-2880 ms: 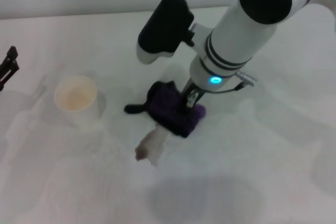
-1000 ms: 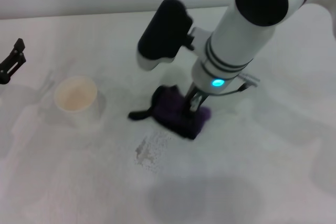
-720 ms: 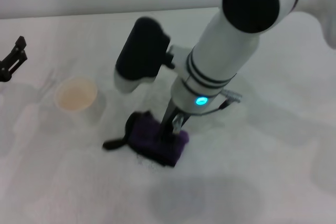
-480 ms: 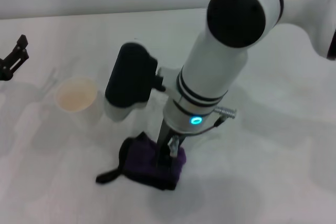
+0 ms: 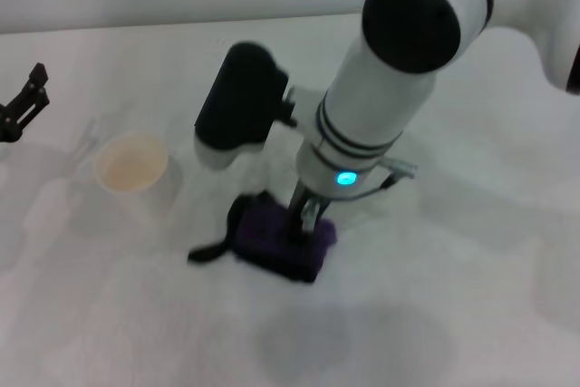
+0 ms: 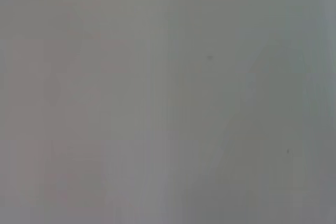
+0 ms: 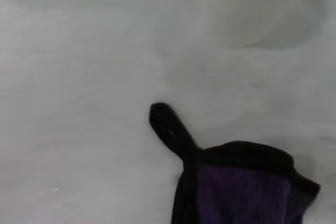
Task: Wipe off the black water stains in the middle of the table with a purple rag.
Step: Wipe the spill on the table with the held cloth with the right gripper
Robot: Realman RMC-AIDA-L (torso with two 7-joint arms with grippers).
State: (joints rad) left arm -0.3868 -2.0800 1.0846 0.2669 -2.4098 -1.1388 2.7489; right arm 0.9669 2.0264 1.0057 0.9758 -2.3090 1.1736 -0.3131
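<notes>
My right gripper (image 5: 304, 224) points down in the middle of the table (image 5: 471, 251) and is shut on the purple rag (image 5: 279, 244), pressing it flat on the surface. A thin dark strip (image 5: 210, 252) sticks out of the rag toward my left. In the right wrist view the rag (image 7: 239, 190) and its strip (image 7: 168, 125) lie on the white table (image 7: 79, 103). No black blot shows anywhere; the surface around the rag looks plain white. My left gripper (image 5: 22, 102) hangs at the far left edge, away from the work.
A white paper cup (image 5: 132, 170) stands upright to the left of the rag, about a hand's width away; it also shows in the right wrist view (image 7: 273, 11). The left wrist view shows only blank grey.
My right gripper dragged the rag toward me over the speckled smudge, then back a little away from me. The smudge no longer shows. The left arm barely moved.
</notes>
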